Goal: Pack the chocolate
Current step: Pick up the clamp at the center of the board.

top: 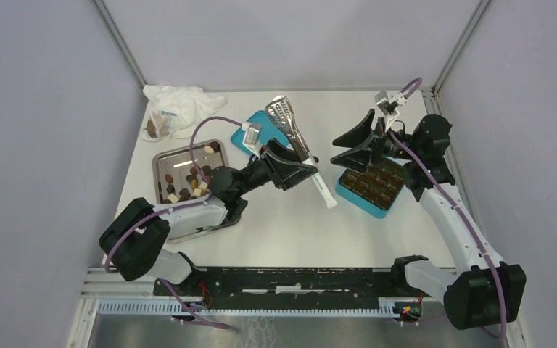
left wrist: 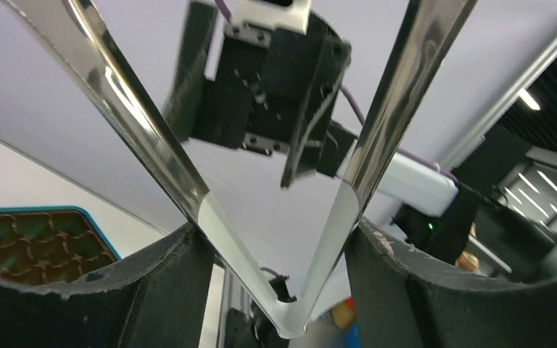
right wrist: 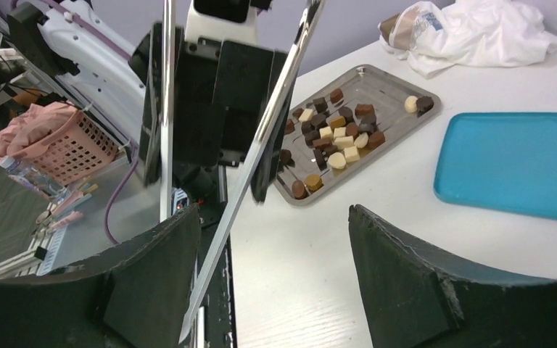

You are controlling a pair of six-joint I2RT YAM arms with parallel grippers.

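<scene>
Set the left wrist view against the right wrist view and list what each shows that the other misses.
Only the left wrist view: the teal box with its brown dividers. Only the right wrist view: the steel tray, the chocolate on it, the teal lid and the white bag. Both: the tongs, clamped in the left gripper.
</scene>
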